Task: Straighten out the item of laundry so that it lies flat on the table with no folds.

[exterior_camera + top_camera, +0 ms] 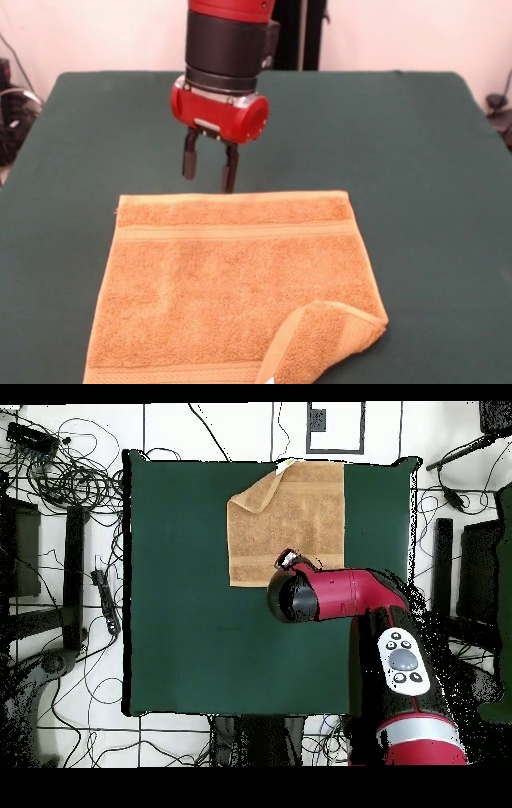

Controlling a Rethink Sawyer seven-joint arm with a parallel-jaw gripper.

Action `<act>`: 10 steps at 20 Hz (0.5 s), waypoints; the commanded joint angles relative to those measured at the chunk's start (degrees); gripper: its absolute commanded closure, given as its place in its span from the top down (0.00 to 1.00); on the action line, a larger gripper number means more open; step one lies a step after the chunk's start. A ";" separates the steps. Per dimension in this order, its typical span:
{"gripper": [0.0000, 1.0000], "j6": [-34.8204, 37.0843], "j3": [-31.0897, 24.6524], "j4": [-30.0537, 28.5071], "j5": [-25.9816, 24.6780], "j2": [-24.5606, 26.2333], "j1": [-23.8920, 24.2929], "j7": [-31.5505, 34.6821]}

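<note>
Nearest us, the towel's [232, 280] near-right corner is lying folded over; we're seeing the jaws [209, 170] hanging open, empty, over its far edge on the counter [416, 160], so the fold's diagonally away.

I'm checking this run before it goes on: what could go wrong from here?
The towel has one corner folded over, far from the open gripper at the opposite edge; pulling there may leave the fold. That folded end also lies at the table edge, so dragging could slide it off.
</note>
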State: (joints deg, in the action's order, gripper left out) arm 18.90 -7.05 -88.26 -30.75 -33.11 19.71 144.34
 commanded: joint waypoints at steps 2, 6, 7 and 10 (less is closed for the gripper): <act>1.00 -2.05 -2.54 -7.96 2.30 0.29 -0.67 3.55; 1.00 -3.96 -2.66 -7.90 0.93 2.97 -0.50 3.05; 1.00 -4.72 -2.88 -7.57 0.78 4.02 -0.18 3.03; 1.00 -6.36 -3.86 -6.47 0.37 6.94 0.95 2.33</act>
State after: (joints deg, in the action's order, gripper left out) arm 17.42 -7.06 -90.04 -30.85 -33.27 20.39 144.34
